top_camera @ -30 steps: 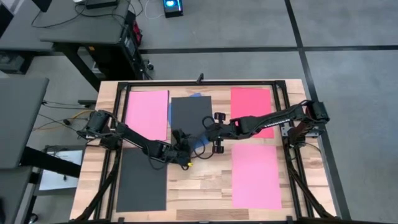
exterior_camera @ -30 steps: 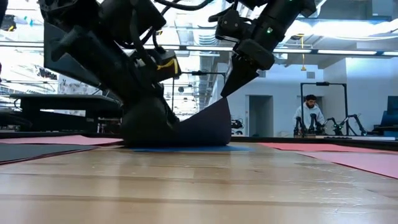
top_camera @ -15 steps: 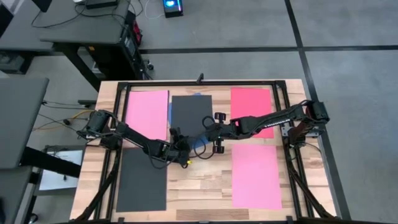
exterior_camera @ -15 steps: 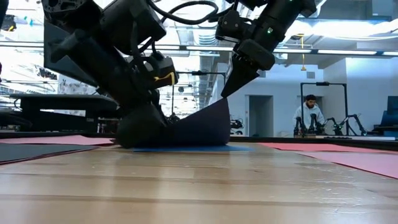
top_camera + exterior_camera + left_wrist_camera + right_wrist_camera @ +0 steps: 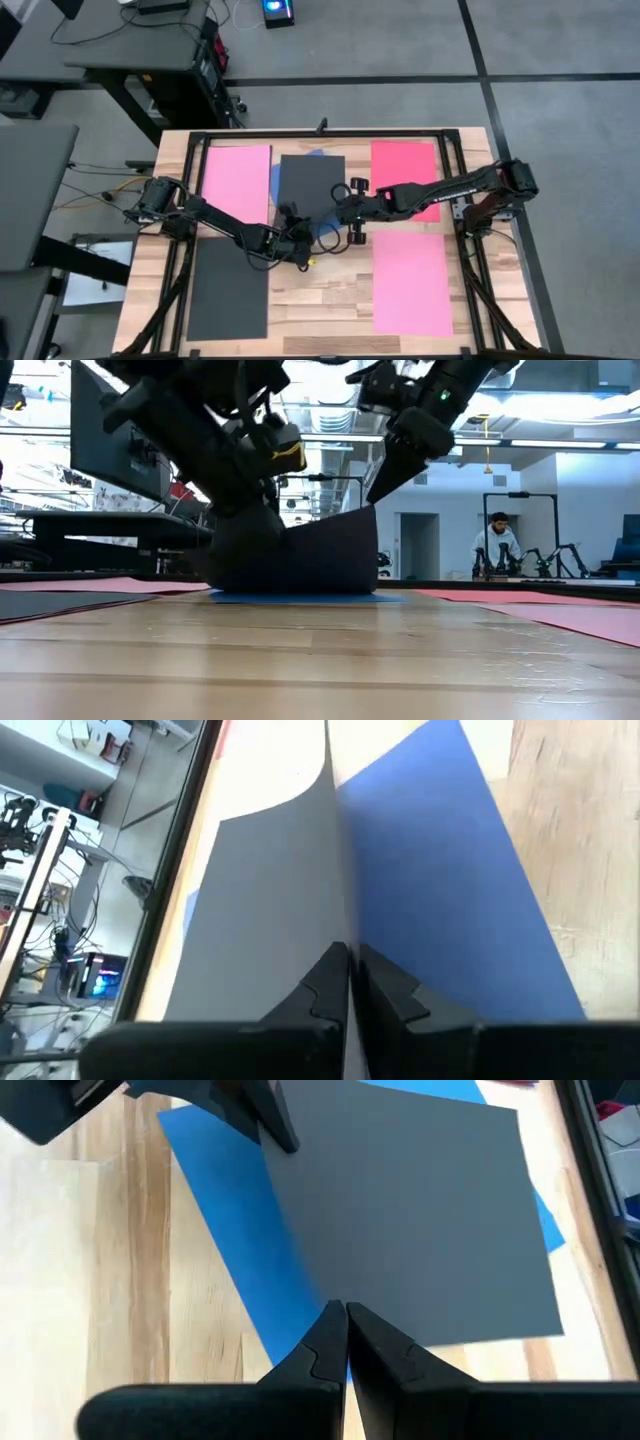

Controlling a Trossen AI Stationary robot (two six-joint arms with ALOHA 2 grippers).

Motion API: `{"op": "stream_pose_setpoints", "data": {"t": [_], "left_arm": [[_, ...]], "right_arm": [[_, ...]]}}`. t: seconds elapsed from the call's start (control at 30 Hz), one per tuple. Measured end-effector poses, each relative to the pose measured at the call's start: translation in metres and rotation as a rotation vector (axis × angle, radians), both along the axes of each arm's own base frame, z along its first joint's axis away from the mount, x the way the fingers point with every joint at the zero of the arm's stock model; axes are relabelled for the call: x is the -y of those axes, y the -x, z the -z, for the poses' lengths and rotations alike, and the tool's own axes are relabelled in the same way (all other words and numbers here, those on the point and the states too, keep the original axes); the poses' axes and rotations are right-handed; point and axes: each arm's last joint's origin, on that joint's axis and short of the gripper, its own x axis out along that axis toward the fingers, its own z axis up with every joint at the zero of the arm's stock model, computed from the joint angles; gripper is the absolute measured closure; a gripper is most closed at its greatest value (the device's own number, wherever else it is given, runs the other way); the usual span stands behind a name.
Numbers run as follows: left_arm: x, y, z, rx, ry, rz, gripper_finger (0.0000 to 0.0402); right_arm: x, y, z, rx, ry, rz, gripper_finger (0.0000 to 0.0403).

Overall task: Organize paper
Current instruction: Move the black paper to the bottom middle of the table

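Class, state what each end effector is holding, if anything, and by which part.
Both pinch the dark grey sheet by its near edge, lifted off the blue sheet: left end effector and right end effector at opposite ends.

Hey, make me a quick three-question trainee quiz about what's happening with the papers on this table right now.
1. True or false: both grippers pinch the same dark grey sheet.
2. What colour is the sheet lying under it?
3. The sheets not being handled are: A) flat on the table, B) stacked, C) crumpled.

Key:
1. True: left gripper and right gripper each hold an edge.
2. Blue.
3. A.
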Motion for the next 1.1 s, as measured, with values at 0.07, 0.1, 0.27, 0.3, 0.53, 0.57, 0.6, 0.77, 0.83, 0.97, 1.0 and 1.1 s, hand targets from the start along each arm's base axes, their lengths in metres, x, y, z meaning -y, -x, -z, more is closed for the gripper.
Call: {"op": "stream_pose_setpoints", "data": {"t": [0.07, 0.1, 0.27, 0.3, 0.53, 0.57, 0.6, 0.77, 0.83, 0.97, 1.0, 1.1], "left_arm": [[0.001, -0.003, -0.007, -0.011, 0.001, -0.007, 0.0401], [0.001, -0.005, -0.011, -0.015, -0.001, -0.009, 0.0401], [0.006, -0.014, -0.029, -0.016, -0.005, 0.003, 0.0401], [0.009, -0.016, -0.033, -0.013, -0.004, 0.008, 0.0401], [0.041, -0.018, -0.071, 0.024, 0.051, 0.027, 0.0401], [0.047, -0.017, -0.077, 0.030, 0.064, 0.026, 0.0401], [0.053, -0.015, -0.082, 0.040, 0.077, 0.027, 0.0401], [0.072, -0.009, -0.088, 0.064, 0.106, 0.060, 0.0401], [0.075, -0.007, -0.086, 0.068, 0.114, 0.058, 0.0401], [0.077, 0.001, -0.072, 0.048, 0.135, 0.050, 0.0401], [0.077, 0.004, -0.067, 0.040, 0.146, 0.045, 0.0401], [0.077, 0.011, -0.047, 0.034, 0.187, 0.044, 0.0401]], "right_arm": [[-0.002, 0.007, -0.011, 0.017, 0.001, -0.010, 0.0395], [-0.003, 0.012, -0.016, 0.022, 0.002, -0.016, 0.0388], [-0.012, 0.029, -0.039, 0.083, -0.016, -0.035, 0.0327], [-0.013, 0.032, -0.043, 0.101, -0.024, -0.034, 0.0315], [-0.019, 0.044, -0.057, 0.146, -0.056, -0.026, 0.0256], [-0.019, 0.045, -0.056, 0.144, -0.063, -0.017, 0.0254], [-0.019, 0.045, -0.056, 0.142, -0.069, -0.008, 0.0252], [-0.020, 0.043, -0.050, 0.136, -0.103, 0.034, 0.0251], [-0.022, 0.039, -0.043, 0.124, -0.121, 0.057, 0.0251], [-0.034, 0.029, -0.023, 0.054, -0.122, 0.046, 0.0251], [-0.039, 0.025, -0.015, 0.027, -0.114, 0.031, 0.0252], [-0.055, 0.016, 0.013, -0.080, -0.069, -0.037, 0.0256]]}}
